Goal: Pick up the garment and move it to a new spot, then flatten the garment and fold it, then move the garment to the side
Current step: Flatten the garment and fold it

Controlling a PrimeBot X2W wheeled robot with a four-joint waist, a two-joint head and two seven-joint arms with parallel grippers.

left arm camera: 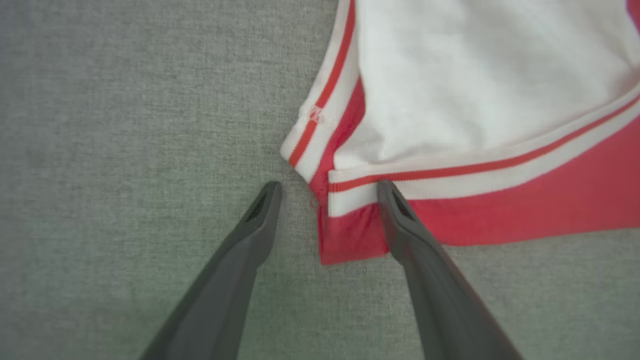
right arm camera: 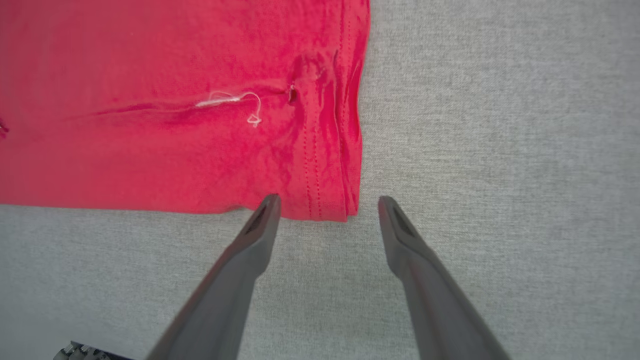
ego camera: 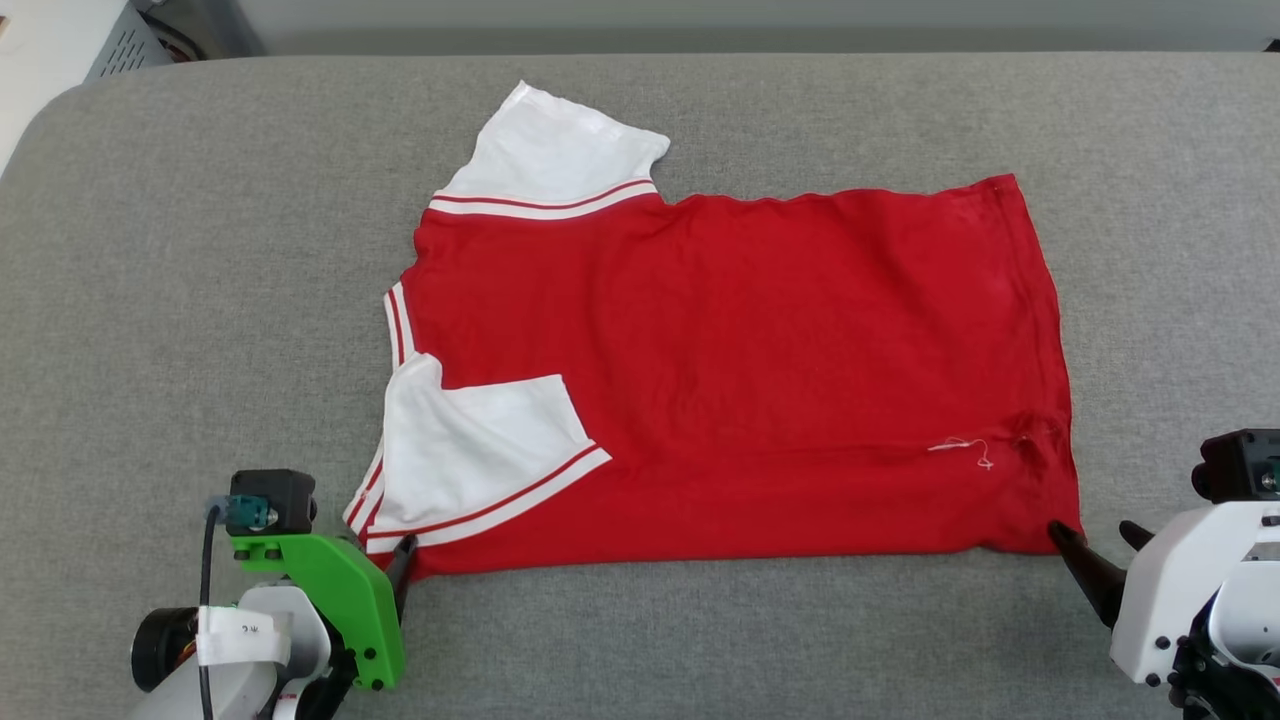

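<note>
Shirt (ego camera: 740,370) lies spread on the grey cloth surface (ego camera: 200,300), about the middle of the head view. The neck end is towards the robot's left and the bottom hem towards its right. The far white sleeve (ego camera: 560,150) lies out flat past the red body. The near white sleeve (ego camera: 470,440) is folded in over the red body, its striped trim running at a slant.

A loose white thread (ego camera: 962,448) sits on the red cloth near the hem, with a small pucker (ego camera: 1025,435) just beside it.

Left gripper (ego camera: 402,565): jaws wide apart, nothing held. It is at the near left corner of the shirt. In the left wrist view one finger (left arm camera: 400,220) lies over the striped trim and red edge. The other finger (left arm camera: 260,210) lies over bare grey cloth, and the shirt corner sits between them. Contact with the cloth: cannot tell.

Right gripper (ego camera: 1090,530): jaws wide apart, nothing held. It is at the near right corner, by the hem. In the right wrist view one fingertip (right arm camera: 267,210) meets the near red edge. The other (right arm camera: 395,215) is over bare grey surface beyond the hem. The hem corner lies just ahead, between the tips.
</note>
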